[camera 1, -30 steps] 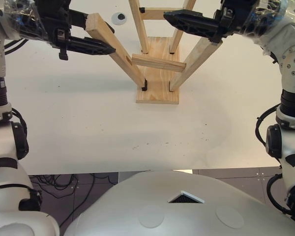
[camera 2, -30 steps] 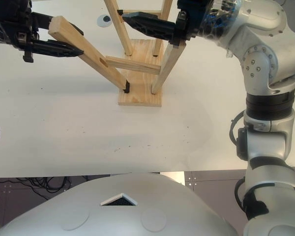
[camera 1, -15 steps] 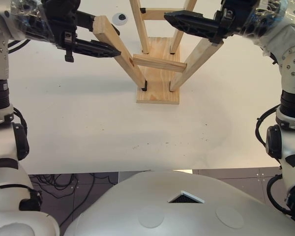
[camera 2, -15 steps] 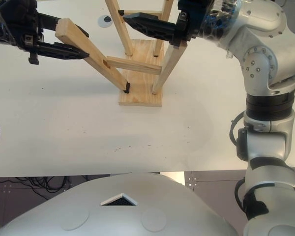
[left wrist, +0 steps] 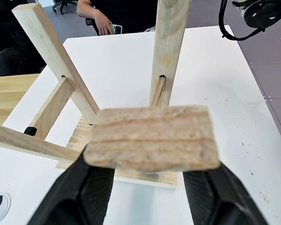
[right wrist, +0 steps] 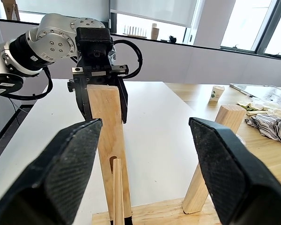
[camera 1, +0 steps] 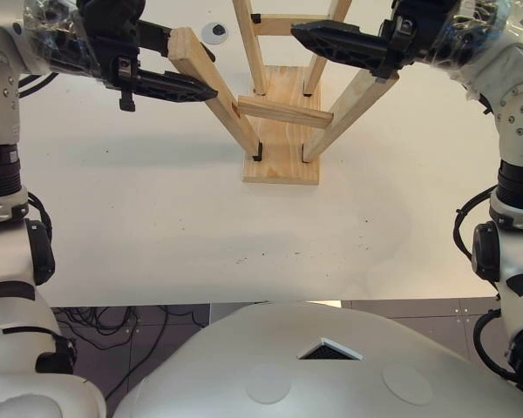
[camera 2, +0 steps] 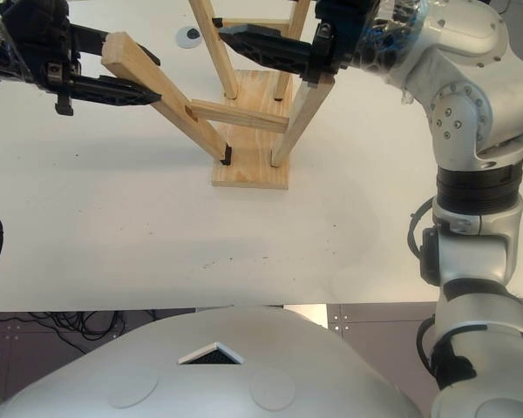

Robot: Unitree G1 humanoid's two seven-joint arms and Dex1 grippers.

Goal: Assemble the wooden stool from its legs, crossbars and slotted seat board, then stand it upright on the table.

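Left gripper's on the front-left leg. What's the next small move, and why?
Probably ease the left gripper inward, tipping the front-left leg toward the front-right leg. That leg leans outward from the seat board, the crossbar spans the two legs, and the right gripper is open, gripping nothing.

Both arms are raised, the left gripper a little lower than the right, pointing inward toward each other.

The left arm reaches in from the left with its wrist tilted slightly downward. The left gripper has its fingers pressed on opposite faces of the upper end of a slanting stool leg. The right arm bends at the elbow and reaches in from the right. The right gripper has its fingers spread wide apart.
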